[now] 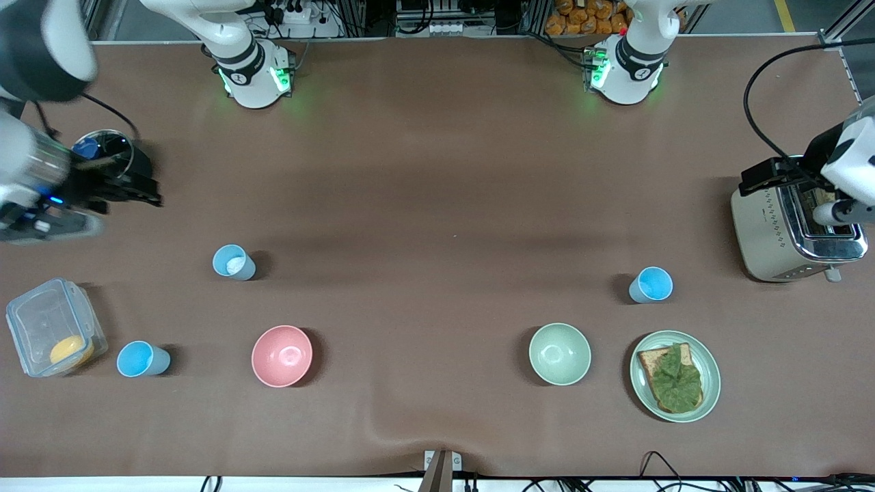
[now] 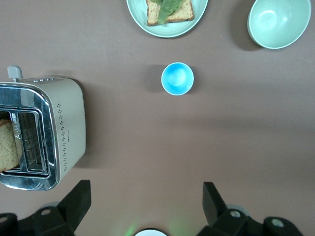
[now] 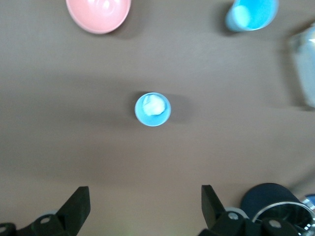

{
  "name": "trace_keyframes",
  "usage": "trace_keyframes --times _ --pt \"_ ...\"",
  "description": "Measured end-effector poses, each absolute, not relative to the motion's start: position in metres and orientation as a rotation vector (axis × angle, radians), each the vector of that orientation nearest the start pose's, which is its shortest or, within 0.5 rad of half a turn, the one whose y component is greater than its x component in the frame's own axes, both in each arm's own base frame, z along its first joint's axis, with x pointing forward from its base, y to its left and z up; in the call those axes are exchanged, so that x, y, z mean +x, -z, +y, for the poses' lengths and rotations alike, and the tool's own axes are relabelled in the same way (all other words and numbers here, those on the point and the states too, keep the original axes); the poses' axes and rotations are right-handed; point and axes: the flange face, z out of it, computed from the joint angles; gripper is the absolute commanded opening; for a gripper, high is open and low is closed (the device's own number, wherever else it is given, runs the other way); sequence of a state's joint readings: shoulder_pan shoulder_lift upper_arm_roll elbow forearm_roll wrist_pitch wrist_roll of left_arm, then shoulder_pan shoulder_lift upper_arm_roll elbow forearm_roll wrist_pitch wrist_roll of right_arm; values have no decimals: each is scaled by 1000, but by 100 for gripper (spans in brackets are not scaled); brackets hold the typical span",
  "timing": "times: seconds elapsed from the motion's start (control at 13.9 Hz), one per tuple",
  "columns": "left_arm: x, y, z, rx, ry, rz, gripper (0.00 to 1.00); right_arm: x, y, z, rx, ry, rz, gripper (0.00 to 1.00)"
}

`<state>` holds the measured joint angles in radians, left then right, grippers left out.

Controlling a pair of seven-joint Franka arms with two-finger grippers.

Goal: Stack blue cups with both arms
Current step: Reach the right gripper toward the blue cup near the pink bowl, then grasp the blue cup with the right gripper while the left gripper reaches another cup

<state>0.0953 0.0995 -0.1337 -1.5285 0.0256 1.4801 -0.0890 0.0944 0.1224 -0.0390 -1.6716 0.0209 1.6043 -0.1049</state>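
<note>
Three blue cups stand apart, none stacked. The cup with the whitish patch (image 1: 233, 262) sits toward the right arm's end; a second cup (image 1: 141, 359) is nearer the camera beside the clear box (image 1: 53, 328), which holds something yellow; the third cup (image 1: 651, 284) stands near the toaster (image 1: 793, 232), bread in its slot.

The right gripper (image 3: 142, 206) hangs spread wide and empty over the table beside a dark saucepan (image 1: 113, 154); the left gripper (image 2: 145, 201), equally wide and empty, hovers by the toaster.

These light tapered cups could tip under an off-centre pinch.

The pink bowl (image 1: 281, 355) and green bowl (image 1: 559, 353) look empty; the plate (image 1: 675, 376) carries toast with greens.
</note>
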Motion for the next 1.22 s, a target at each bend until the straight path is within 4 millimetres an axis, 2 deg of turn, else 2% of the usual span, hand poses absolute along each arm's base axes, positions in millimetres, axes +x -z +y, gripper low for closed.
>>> trace_keyframes --times 0.14,0.29,0.5,0.65,0.93,1.0,1.15,1.22 --pt "575 -558 -13 -3041 -335 -64 100 593 -466 53 -3093 -360 -282 100" --pt "586 -520 -22 -2955 -440 -11 100 605 -427 65 -3096 -361 -302 100" --pt "601 -463 -38 -2880 -562 57 100 602 -369 87 -3117 -318 -263 100" --pt "606 -442 -31 -2866 -615 47 100 595 -345 97 -3127 -288 -240 100" --pt "613 -398 6 -2852 -731 -28 100 577 -304 103 -3183 -260 -175 100" --pt "615 -383 11 -2847 -767 -35 100 575 -293 102 -3195 -255 -180 86" --pt "619 -348 8 -2831 -841 -19 100 574 -270 101 -3202 -256 -183 55" --pt "621 -329 5 -2821 -881 -6 100 575 -260 99 -3206 -267 -178 45"
